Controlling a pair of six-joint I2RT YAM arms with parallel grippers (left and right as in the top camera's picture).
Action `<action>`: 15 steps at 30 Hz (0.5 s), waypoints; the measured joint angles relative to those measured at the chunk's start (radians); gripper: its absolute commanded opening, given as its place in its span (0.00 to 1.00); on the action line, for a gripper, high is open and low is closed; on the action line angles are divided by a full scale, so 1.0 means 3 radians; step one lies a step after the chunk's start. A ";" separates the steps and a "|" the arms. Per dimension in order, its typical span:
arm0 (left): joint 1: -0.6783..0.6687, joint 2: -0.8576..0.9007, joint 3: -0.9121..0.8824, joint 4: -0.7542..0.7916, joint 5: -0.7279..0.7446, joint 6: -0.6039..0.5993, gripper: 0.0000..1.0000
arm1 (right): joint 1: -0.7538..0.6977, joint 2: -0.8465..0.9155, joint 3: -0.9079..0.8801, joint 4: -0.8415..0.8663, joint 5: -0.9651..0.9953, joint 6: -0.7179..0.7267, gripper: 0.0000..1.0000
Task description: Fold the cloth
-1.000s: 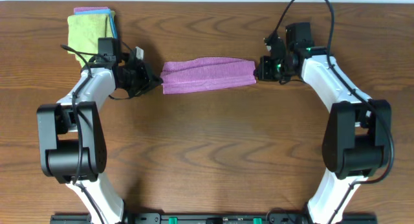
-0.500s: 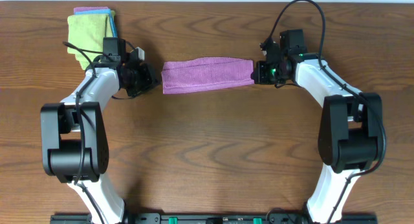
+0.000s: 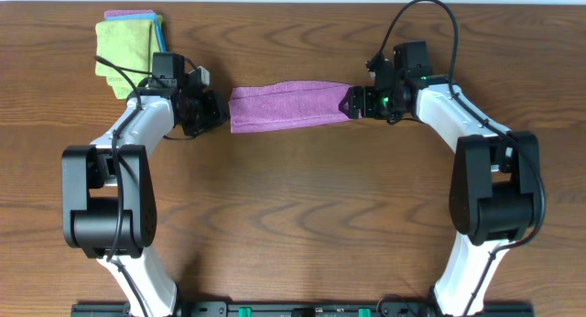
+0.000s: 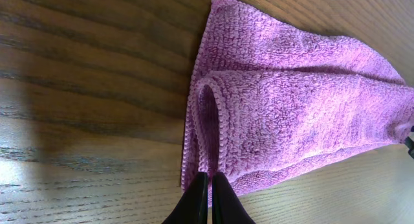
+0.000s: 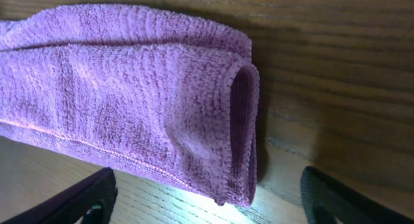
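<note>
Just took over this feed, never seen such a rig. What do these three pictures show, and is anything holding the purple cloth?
Two robot arms work at a wooden table, each ending in a two-finger pincer. The wide picture is from a camera overhead; the other two are from cameras on each wrist. The purple cloth lies folded into a long strip between the arms. A lime-green cloth sits on a blue cloth in the far left corner. The left pincer is shut at the strip's left end; whether it pinches the edge I cannot tell. The right pincer is open astride the right end, gripping nothing.
</note>
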 measured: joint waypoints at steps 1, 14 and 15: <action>0.0000 0.0000 0.0000 0.0000 0.0014 0.0000 0.06 | -0.0001 0.0000 0.0003 -0.0019 0.0000 -0.0003 0.96; -0.0277 -0.0313 0.0056 0.0042 -0.0369 0.0135 0.06 | -0.0215 0.0000 0.0093 -0.0200 0.0008 -0.0001 0.89; -0.0341 -0.0352 0.0075 0.0072 -0.0493 0.0149 0.06 | -0.0228 0.0000 0.0106 -0.0198 0.0009 -0.0001 0.89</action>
